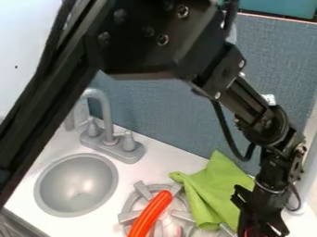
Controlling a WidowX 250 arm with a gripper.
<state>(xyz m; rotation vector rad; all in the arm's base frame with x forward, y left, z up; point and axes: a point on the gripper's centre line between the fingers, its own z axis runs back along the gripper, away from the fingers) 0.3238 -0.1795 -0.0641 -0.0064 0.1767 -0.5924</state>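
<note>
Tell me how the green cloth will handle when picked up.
The green cloth will probably hang floppy, since it lies in soft folds. It looks thin, so it should be light for its spread. Its left edge lies by the burner's prongs, so it might catch on one if dragged.

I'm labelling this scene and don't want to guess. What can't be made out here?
Camera view, red thing at the gripper: mostly hidden by the gripper and cut by the bottom edge.
Camera view, lower end of the orange-red curved thing: cut off by the bottom edge.
Camera view, whatever lies under the green cloth: covered by its folds.
</note>
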